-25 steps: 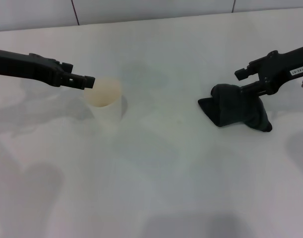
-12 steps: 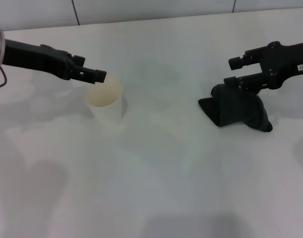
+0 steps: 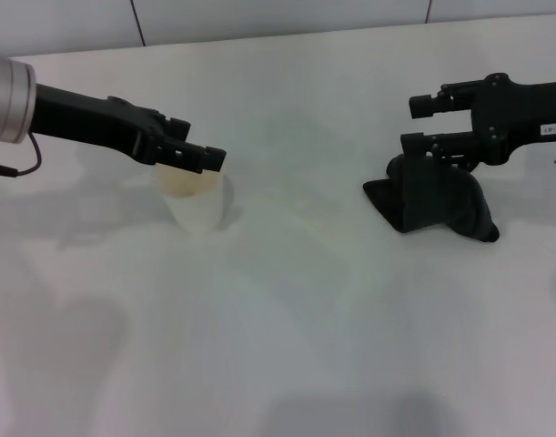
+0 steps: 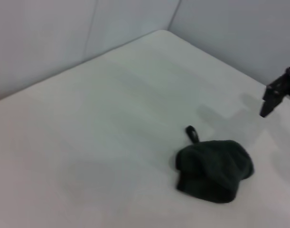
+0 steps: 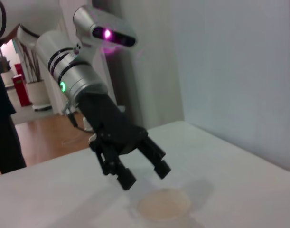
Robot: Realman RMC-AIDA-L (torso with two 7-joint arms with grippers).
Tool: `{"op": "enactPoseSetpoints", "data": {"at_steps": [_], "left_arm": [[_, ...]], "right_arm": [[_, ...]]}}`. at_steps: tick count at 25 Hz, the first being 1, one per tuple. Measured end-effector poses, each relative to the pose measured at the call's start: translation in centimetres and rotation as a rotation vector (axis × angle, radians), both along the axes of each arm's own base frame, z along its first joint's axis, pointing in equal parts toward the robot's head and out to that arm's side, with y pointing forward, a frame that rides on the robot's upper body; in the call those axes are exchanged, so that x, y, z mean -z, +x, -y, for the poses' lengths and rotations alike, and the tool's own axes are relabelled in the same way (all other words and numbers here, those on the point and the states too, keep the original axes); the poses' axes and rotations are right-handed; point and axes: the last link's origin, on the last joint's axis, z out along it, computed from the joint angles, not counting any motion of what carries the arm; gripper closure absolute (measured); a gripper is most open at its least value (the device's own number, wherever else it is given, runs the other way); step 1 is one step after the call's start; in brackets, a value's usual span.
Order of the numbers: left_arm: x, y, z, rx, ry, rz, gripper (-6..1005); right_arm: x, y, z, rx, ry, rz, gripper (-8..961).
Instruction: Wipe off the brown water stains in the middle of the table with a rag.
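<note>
Left pincer (image 3: 209, 159): held apart above the cup (image 3: 197, 202) rim.
Right pincer (image 3: 421, 124): held apart above the rag (image 3: 437, 198) edge.
Counter (image 3: 296, 309): open room between pincers.

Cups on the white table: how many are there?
1. The pale round cup stands on the robot's left side of the white table, under the left end effector.

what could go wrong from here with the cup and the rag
1. The left gripper hangs open right over the rim of the cup; a slightly low or off-centre move could tip it and spill onto the table.
2. The right gripper is open above the rag; the cloth is bunched, so a shallow pinch may catch only a fold.
3. No brown stain shows mid-table, so wiping may miss.
</note>
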Motion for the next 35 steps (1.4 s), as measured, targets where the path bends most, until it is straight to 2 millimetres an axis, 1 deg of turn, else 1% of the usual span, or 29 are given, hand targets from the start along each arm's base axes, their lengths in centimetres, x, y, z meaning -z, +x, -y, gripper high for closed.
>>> {"op": "enactPoseSetpoints", "data": {"at_steps": [8,13,20,24,30,35], "left_arm": [[0.1,0.0,0.2,-0.006,-0.013,0.008,110],[0.2,-0.2,0.3,-0.01,-0.024,-0.004,110],[0.3,-0.7,1.1,-0.028,-0.073,-0.03,110],[0.4,-0.8,1.4,-0.032,-0.093,-0.032,110],[0.9,-1.2,1.9,-0.04,-0.123,-0.035,110],[1.0,-1.5,2.1,-0.046,-0.132,-0.047,110]], "right_arm": [[0.4,0.5,0.2,0.014,0.007,-0.012,342],[0.9,1.4,0.3,0.014,0.032,0.016,340],[0.7,3.2,0.8,0.02,0.087,0.064,341],[1.0,4.1,0.9,0.039,0.11,0.099,341],[1.7,5.1,1.6,0.058,0.087,0.118,342],[1.5,5.8,2.0,0.073,0.066,0.161,342]]}}
